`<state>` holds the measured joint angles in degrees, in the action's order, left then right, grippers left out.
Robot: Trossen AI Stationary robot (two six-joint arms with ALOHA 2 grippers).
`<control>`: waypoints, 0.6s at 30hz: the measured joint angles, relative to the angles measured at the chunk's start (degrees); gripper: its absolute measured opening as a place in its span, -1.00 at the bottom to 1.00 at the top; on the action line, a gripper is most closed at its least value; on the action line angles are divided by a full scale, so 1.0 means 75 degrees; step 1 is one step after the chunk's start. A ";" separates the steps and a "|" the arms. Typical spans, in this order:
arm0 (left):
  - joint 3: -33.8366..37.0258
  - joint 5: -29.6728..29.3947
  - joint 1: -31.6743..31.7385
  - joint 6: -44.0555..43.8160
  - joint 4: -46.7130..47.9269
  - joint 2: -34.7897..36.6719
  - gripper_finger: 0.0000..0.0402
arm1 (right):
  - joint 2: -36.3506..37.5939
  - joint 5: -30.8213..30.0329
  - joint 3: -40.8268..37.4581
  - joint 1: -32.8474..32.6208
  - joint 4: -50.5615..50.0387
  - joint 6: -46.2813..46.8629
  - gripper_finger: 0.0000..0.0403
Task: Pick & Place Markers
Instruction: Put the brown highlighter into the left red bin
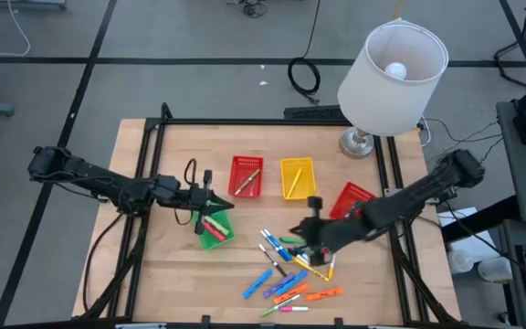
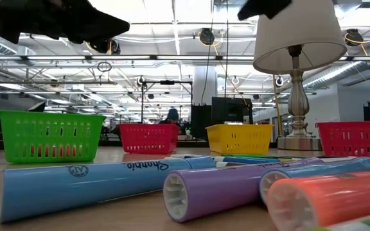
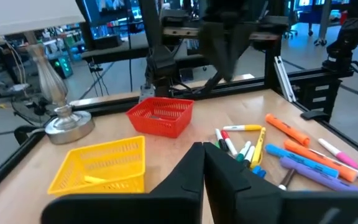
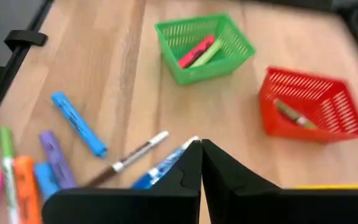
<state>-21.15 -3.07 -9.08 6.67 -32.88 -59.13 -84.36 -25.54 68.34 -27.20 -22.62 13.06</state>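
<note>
Several markers (image 1: 290,270) lie loose on the wood near the table's near edge: blue, purple, orange, pink, green, yellow; the same markers (image 3: 291,155) show in the left wrist view. My right gripper (image 4: 201,152) hovers over the pile's far side (image 1: 301,239), shut and empty. A blue marker (image 4: 163,165) lies on the table below its tips. My left gripper (image 3: 202,155) is shut and empty above the far edge of the green basket (image 1: 214,230), which holds a red and a green marker (image 4: 197,53).
A red basket (image 1: 247,175) and a yellow basket (image 1: 297,176) stand mid-table, each with a marker inside. A second red basket (image 1: 354,199) sits partly under my right arm. A lamp (image 1: 391,68) stands at the far right corner. Bare wood lies near left.
</note>
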 joint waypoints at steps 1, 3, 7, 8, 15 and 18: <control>0.0000 0.0000 0.0000 -0.0058 0.0000 0.0000 -0.97 | -0.0376 0.0010 0.0504 0.0000 -0.0409 0.0283 -1.00; 0.0000 0.0000 0.0000 -0.0174 0.0006 0.0000 -0.98 | -0.1046 0.0039 0.1422 -0.0006 -0.1132 0.0778 -1.00; 0.0000 0.0001 -0.0003 -0.0136 0.0009 0.0000 -0.90 | -0.2344 0.0543 0.3100 0.0015 -0.2352 0.1664 -1.00; 0.0000 0.0003 -0.0003 -0.0136 0.0009 0.0000 -0.88 | -0.2651 0.0609 0.3422 0.0015 -0.2491 0.1832 -1.00; 0.0000 0.0006 -0.0003 -0.0134 0.0197 0.0014 -0.80 | -0.4184 0.1423 0.4354 0.0232 -0.2506 0.2836 -1.00; 0.0000 0.0009 -0.0015 -0.0146 0.0329 0.0185 -0.79 | -0.4558 0.1848 0.4355 0.0392 -0.2394 0.2888 -1.00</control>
<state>-21.15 -3.01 -9.19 5.58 -30.42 -57.75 -118.54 -11.67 101.00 -24.26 -40.57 34.72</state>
